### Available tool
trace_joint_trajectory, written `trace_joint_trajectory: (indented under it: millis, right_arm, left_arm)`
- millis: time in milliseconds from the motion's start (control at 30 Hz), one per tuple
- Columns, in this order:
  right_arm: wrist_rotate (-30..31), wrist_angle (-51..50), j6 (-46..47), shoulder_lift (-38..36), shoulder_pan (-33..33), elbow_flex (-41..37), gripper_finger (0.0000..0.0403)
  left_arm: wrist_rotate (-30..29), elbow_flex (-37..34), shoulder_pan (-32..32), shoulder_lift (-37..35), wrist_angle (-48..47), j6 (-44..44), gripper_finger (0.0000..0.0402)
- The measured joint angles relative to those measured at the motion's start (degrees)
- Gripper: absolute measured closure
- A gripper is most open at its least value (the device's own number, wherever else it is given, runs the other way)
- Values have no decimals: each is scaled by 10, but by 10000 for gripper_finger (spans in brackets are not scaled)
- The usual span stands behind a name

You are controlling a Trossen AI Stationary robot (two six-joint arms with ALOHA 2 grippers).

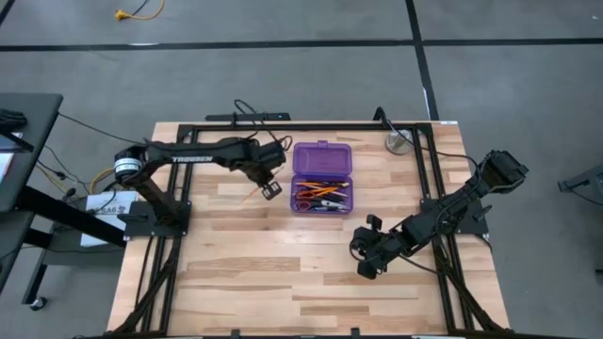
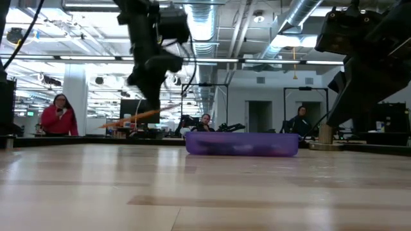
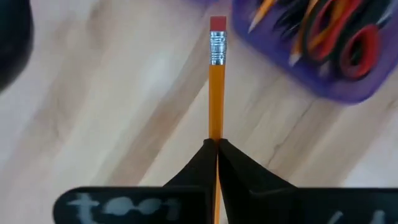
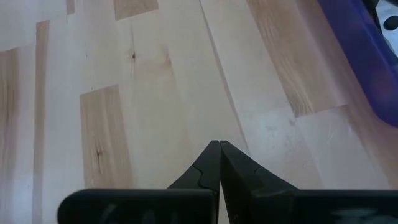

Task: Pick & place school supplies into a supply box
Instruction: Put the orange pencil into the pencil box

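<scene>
Nearest the front edge of the surface (image 1: 283, 282), right pincer (image 1: 366, 266) sits low and idle, fingers pressed together on nothing, bare wood under it in its wrist view. Farther in, left pincer (image 1: 271, 189) hangs above the wood just beside the supply box (image 1: 321, 155), clamped on an orange pencil (image 3: 216, 93); eraser end points forward past the fingers, and in the low view the pencil (image 2: 138, 117) tilts in the air, clear of the wood. Supply box is open, lid laid back toward the far side, tray already holding the scissors (image 1: 306, 197) with red-and-black handles plus several pencils and black pens. No loose supplies visible elsewhere on the wood, so the task looks nearly finished: likely only this pencil left to carry over the tray and drop. Silver metal disc (image 1: 398, 142) sits near the far right corner, well apart from the box. Surface is pale butcher-block on a black frame. Beyond it, an open room with ceiling ducts and lights, a few people standing or seated far back.
</scene>
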Motion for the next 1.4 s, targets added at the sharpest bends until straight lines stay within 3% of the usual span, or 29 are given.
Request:
trace_joint_trajectory:
  millis: [200, 567, 833, 1000, 1167, 1300, 1400]
  right_arm:
    - [-3, 0, 0, 0, 0, 0, 403]
    - [-12, -2, 0, -1, 5, 0, 403]
    - [-13, -14, 5, -1, 17, 0, 403]
    - [-12, -16, 5, -1, 17, 0, 403]
    - [-12, -20, 5, -1, 17, 0, 403]
    - [-12, -20, 4, -1, 17, 0, 403]
    - [-12, -21, 4, -1, 17, 0, 403]
  left_arm:
    - [-44, 100, -22, 24, -15, 49, 400]
    - [-46, 398, -59, 239, -127, 175, 401]
    - [-53, 583, -85, 343, -221, 253, 401]
    - [-77, 635, -93, 351, -281, 266, 401]
    - [-114, 654, -94, 332, -392, 218, 401]
    - [-115, 643, -93, 328, -408, 194, 394]
    - [-84, 642, -94, 329, -411, 195, 371]
